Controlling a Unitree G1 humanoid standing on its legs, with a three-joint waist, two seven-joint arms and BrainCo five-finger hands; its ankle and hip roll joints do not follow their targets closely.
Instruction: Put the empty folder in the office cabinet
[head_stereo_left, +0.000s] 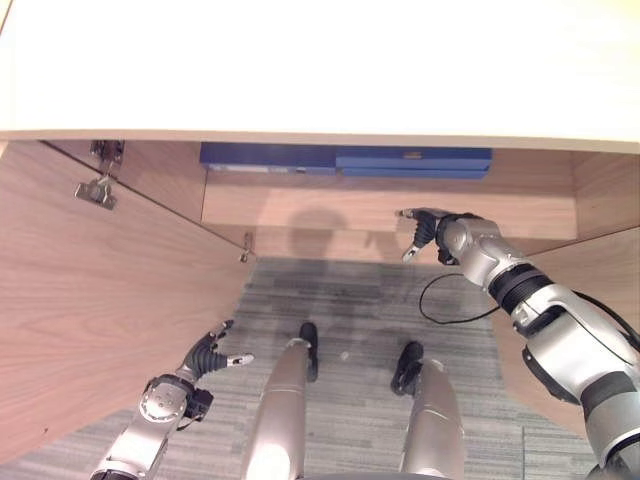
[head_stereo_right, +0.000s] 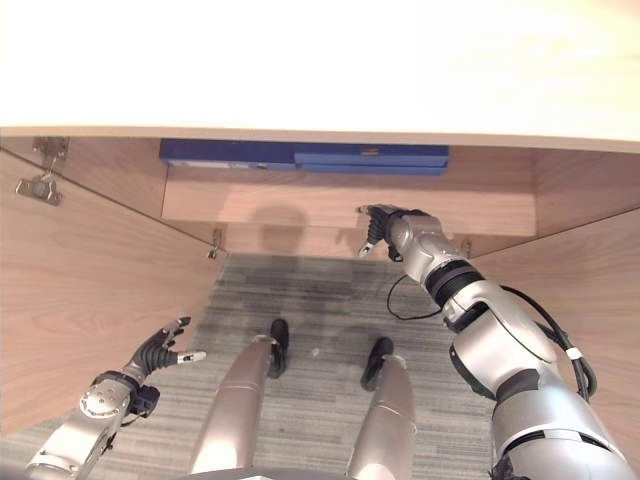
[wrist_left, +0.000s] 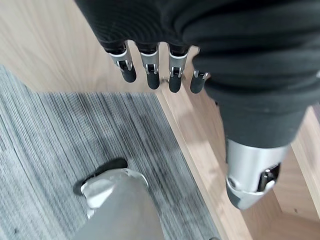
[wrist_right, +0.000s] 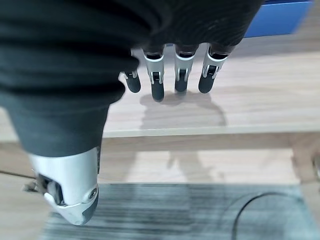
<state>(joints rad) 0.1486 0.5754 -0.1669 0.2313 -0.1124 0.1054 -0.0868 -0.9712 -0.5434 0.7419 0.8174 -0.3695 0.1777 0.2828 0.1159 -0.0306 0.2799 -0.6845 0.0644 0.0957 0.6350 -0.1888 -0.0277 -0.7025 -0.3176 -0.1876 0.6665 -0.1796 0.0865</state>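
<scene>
A blue folder (head_stereo_left: 345, 158) lies flat on the upper shelf (head_stereo_left: 380, 205) inside the open wooden cabinet, partly hidden under the pale cabinet top (head_stereo_left: 320, 70). My right hand (head_stereo_left: 432, 232) hovers in front of that shelf, just below the folder, fingers relaxed and holding nothing. In the right wrist view its fingers (wrist_right: 181, 75) hang over the shelf board, with the folder's blue edge (wrist_right: 275, 20) beyond them. Low down, my left hand (head_stereo_left: 205, 355) is open and empty next to the open left cabinet door (head_stereo_left: 90, 300).
The left door carries metal hinges (head_stereo_left: 100, 185). The right cabinet door (head_stereo_left: 580, 270) stands open beside my right arm. Grey carpet (head_stereo_left: 340, 300) covers the floor in front of the cabinet. A lower shelf edge (wrist_right: 200, 131) sits under the upper one.
</scene>
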